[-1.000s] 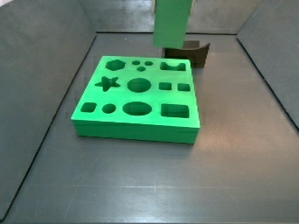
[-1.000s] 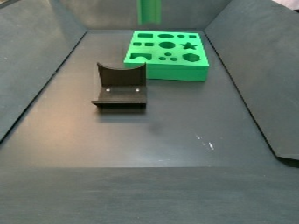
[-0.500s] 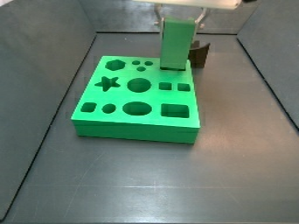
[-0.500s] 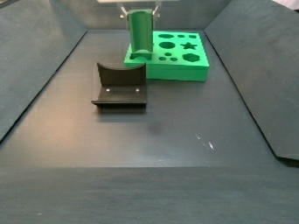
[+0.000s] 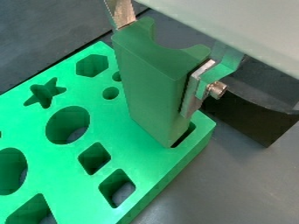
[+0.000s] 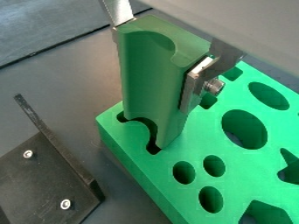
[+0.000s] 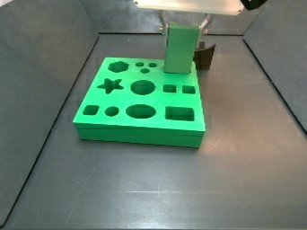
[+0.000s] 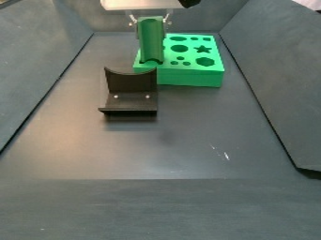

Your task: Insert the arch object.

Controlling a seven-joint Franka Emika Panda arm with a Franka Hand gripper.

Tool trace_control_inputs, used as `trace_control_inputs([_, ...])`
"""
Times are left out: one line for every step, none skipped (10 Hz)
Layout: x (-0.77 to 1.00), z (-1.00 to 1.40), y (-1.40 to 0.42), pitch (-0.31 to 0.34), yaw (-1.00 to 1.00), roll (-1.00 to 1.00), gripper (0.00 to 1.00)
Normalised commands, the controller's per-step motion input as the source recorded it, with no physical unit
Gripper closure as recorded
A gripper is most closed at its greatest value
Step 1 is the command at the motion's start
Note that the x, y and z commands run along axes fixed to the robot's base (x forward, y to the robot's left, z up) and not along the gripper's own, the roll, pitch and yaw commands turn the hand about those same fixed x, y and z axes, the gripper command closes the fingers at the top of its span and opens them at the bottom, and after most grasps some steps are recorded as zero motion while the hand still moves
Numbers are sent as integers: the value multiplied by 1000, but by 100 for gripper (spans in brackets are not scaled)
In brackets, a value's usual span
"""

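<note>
The arch object is a tall green piece with a curved notch along one face [image 5: 152, 87]. It also shows in a wrist view [image 6: 149, 87] and in both side views [image 7: 180, 49] [image 8: 148, 42]. My gripper [image 5: 160, 63] is shut on it, one silver finger [image 5: 201, 83] on each side. The piece stands upright, its lower end at the mouth of, and a little off, the arch-shaped hole at the corner of the green board [image 5: 140, 188] nearest the fixture. The gripper [image 6: 158, 52] is right above that hole. I cannot tell how deep the piece sits, if it is in the hole at all.
The green board [image 7: 120, 101] [image 8: 189, 77] has several shaped holes: star, hexagon, circles, squares. The dark fixture [image 8: 128, 94] stands on the floor beside the board's arch corner and shows behind the piece in a side view [image 7: 207, 56]. Grey walls surround the floor.
The gripper has come down with the green arch piece. Its lower end has moved from above the board's far corner down to the mouth of the arch hole.
</note>
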Motion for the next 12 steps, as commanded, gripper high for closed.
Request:
trace_control_inputs([0, -529, 51, 0, 0, 0, 100])
trace_control_inputs([0, -469, 100, 0, 0, 0, 100])
trace_control_inputs([106, -509, 100, 30, -120, -36, 100])
trace_control_inputs([211, -517, 111, 74, -174, -47, 100])
trace_control_inputs([126, -629, 129, 34, -206, -66, 100])
trace_control_inputs([71, -854, 120, 0, -203, -121, 100])
trace_control_inputs([69, -866, 49, -39, -160, -121, 100])
trace_control_inputs([0, -909, 26, -81, -134, -107, 100])
trace_control_inputs([0, -954, 37, -83, -109, -86, 100])
trace_control_inputs([-143, -1000, 0, -123, 0, 0, 100])
trace_control_inputs([0, 23, 29, 0, 0, -41, 100])
trace_control_inputs([0, 0, 0, 0, 0, 0, 100])
